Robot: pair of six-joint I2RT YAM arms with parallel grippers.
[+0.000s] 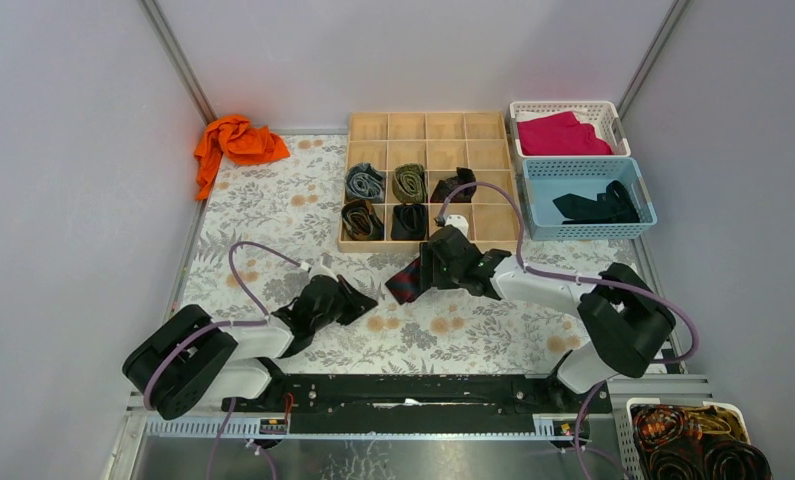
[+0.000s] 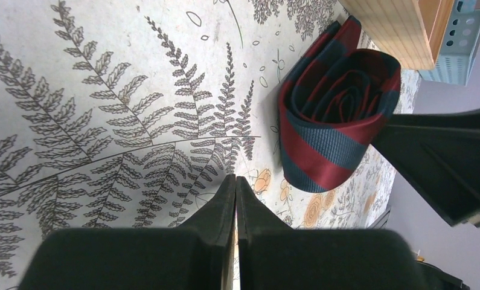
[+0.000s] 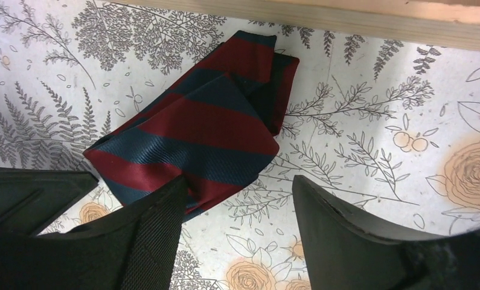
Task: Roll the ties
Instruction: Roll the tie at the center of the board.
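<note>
The left jaws are pressed together, empty, over the table (image 2: 104,90). Just ahead of them, to the right, the striped tie (image 2: 337,115) lies coiled. The right jaws are spread, with one finger (image 3: 147,235) laid against it. Rolling looks done; next, the coil must be pinched and carried to the wooden box (image 3: 346,21) beyond.

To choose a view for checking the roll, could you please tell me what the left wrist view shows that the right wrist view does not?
Only left wrist: the striped tie spiralled end-on, the shut left pincer, a blue basket corner. Only right wrist: the right pincer open, one finger at the tie's flat striped side. Both: the tie on the floral mat beside the wooden box.
</note>
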